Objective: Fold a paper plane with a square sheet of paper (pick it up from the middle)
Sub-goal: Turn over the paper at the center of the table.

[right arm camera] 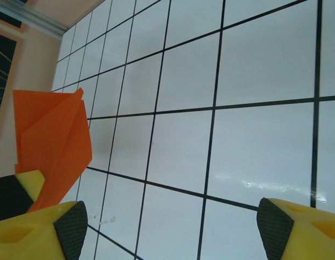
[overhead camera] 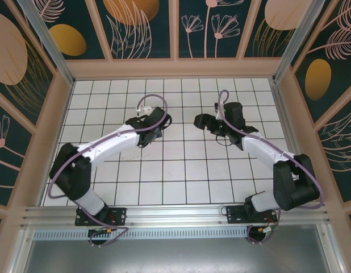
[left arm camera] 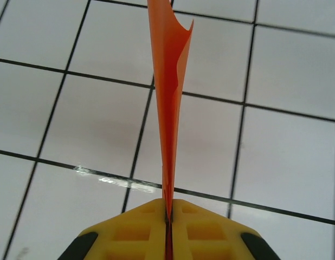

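Yellow-tipped left gripper (left arm camera: 168,219) pinched shut on the paper plane (left arm camera: 170,97) — seemingly mid-fold.
Empty, wide-open right gripper (right arm camera: 173,225) — calls for regrasp and crease.

- Top camera: high behind the arms (overhead camera: 110,145), looking down on the whole table (overhead camera: 164,187).
- Left wrist camera: close behind the left fingers (left arm camera: 129,235), facing the table.
- Right wrist camera: low, looking past the right fingers (right arm camera: 314,233); both wrist views share the orange paper (right arm camera: 53,141).

A robotics lab test cell: a white counter (overhead camera: 164,170) ruled in a black grid, boxed in left, right and far by leaf-printed wall panels (overhead camera: 144,25). Aluminium rails (overhead camera: 175,215) run along the near edge, where a left arm (overhead camera: 107,145) and a right arm (overhead camera: 266,151) are bolted.
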